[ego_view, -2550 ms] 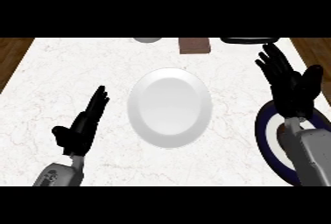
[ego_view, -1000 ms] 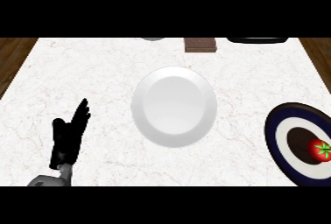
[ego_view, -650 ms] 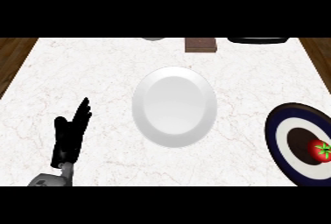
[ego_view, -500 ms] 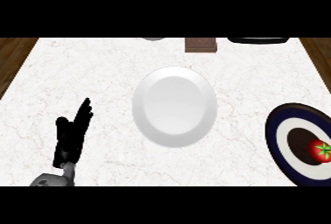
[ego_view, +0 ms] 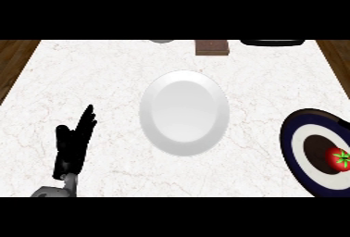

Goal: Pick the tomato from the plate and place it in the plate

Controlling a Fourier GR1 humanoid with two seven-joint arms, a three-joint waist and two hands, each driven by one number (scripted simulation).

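Tomato [ego_view: 341, 159] is seen lying in the dark centre of the dark-rimmed plate [ego_view: 299, 139] at the right edge of the marble counter [ego_view: 103, 78], partly cut off by the frame. The white plate [ego_view: 183, 112] in the middle of the counter is bare, well apart from the tomato. No part of the task can be judged as done: the tomato is not yet grasped, lifted or carried, and the whole pick and the placing on the white plate are left.

The left hand [ego_view: 73, 146] is shown at the lower left, released, with fingers straight and pointing up, resting over the counter and touching nothing. The right hand is not in view at all, so its state cannot be told.

Along the far edge a brown block [ego_view: 211, 46] is seen, with a grey object [ego_view: 161, 41] to its left and a dark object [ego_view: 272, 42] to its right, both cut by the frame and too little shown to be named.

Compared with the picture from two and a half seconds ago, the right hand and forearm, then raised over the dark-rimmed plate and hiding its centre, are gone from view, and the tomato is now uncovered. The left hand is found lower and nearer the lower edge than then. Over the last second, the left hand is seen to have shifted slightly left and down.
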